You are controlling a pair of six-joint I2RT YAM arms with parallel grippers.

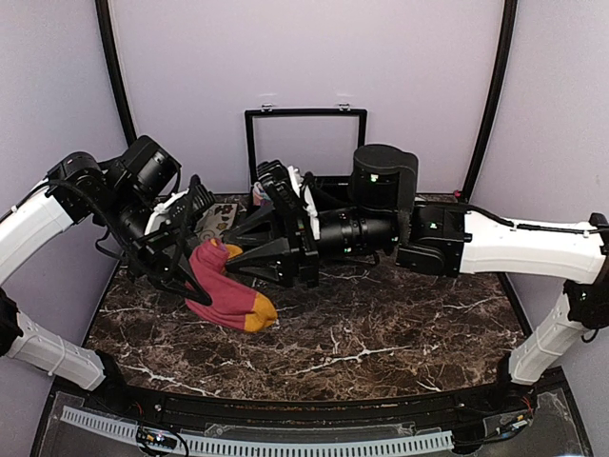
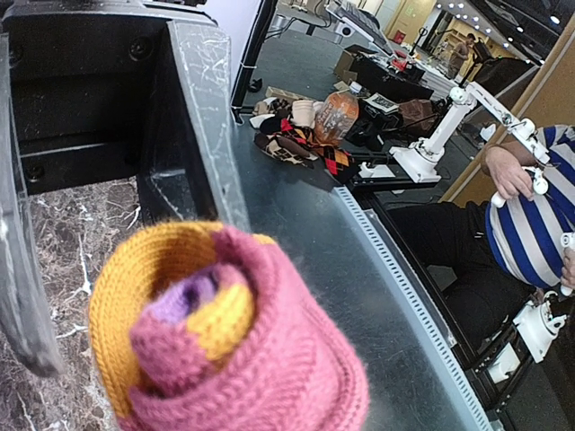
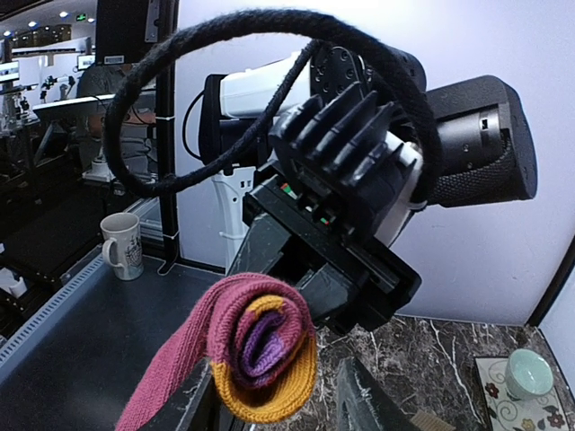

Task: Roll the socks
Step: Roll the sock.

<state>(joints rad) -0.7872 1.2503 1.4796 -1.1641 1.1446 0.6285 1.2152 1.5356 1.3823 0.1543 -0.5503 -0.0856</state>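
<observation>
Left claw [image 1: 202,251]: pinched narrow on the rolled end of the red sock [image 1: 224,295], holding that end up off the table [image 1: 381,352].
Right claw [image 3: 280,382]: jaws part open, one on each side of the roll. One finger [image 3: 359,400] has a clear gap to the roll, the other sits just beside the hanging fabric. No grip seen.
Red sock: left of table centre. Cuff end is rolled up in the left claw and the rest hangs in the air above the table.
Roll [image 3: 265,346]: purple and orange stripes at the core, orange band around them, maroon wrap outside.
Orange toe [image 1: 259,314]: hanging above the table, near the lower end of the sock.
Arms: the left comes in from the left and the right reaches far across from the right. Claws meet face to face at the roll.
Table: dark marble with white veins.
Black frame [image 1: 304,112]: upright at the back wall.
Patterned tile [image 1: 221,217]: flat on the table behind the claws.
Mug [image 3: 121,244]: white, on a dark surface off the table, seen in the right wrist view.
Person [image 2: 530,224]: blue-and-white striped shirt, beyond the table edge, seen in the left wrist view.
</observation>
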